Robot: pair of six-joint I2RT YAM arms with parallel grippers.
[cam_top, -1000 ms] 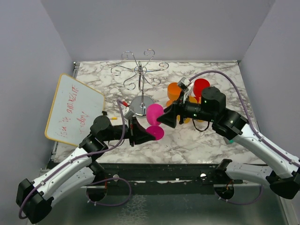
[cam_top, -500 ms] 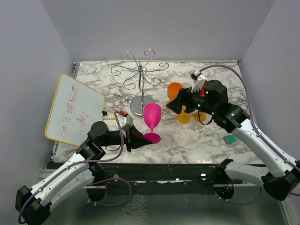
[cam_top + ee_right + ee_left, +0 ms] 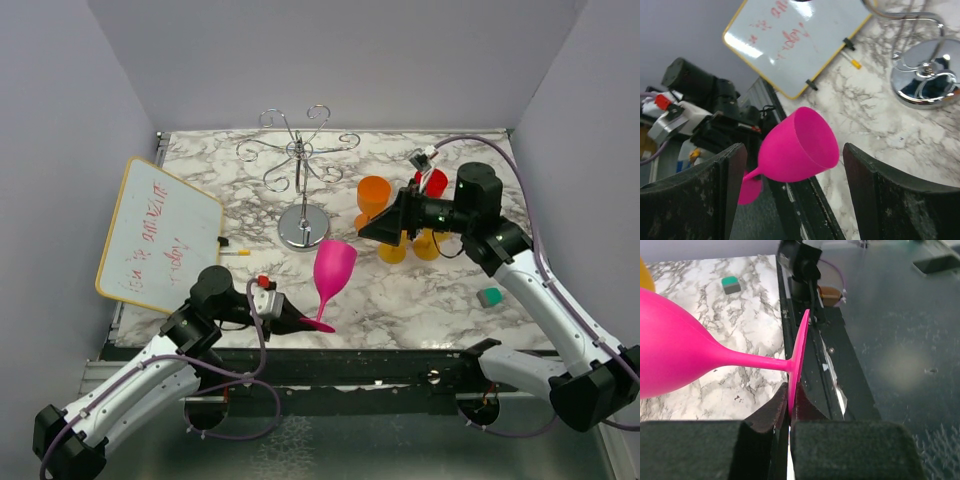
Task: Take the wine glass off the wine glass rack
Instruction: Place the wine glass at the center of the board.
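The smooth, bright pink wine glass [image 3: 333, 272] is off its stand and sits in the lower centre of the top view, above the near edge of the white-and-grey marbled tabletop [image 3: 450, 290]. It is tilted, with the bowl raised toward the upper right and the stem slanting down to the round foot.

The left end effector [image 3: 290, 320] holds that foot. In the left wrist view its two black fingers [image 3: 840, 445] are pressed together on the foot's thin rim, which stands edge-on between them, and the bowl fills the left of the frame.

The shiny chrome wire wine glass rack [image 3: 300, 170] stands in the upper centre of the top view. It has a thin pole on a round mirror-like base and curled arms spreading at the top, and its base is close to the bowl of the pink wine glass in that view.

The right end effector [image 3: 385, 228] hangs right of centre, just beside an orange plastic glass [image 3: 373, 193]. Its jaws are spread wide and grip nothing. In the right wrist view its dark fingers [image 3: 695, 195] rise at either side of the frame, with the pink wine glass seen large between them.

A red plastic glass [image 3: 432, 183] and two yellow-orange glasses [image 3: 392, 250] stand close by. A small teal block [image 3: 489, 296] lies at the right. A yellow-framed whiteboard with red writing [image 3: 155, 232] leans at the left, and a short marker pen [image 3: 236, 251] lies near it.
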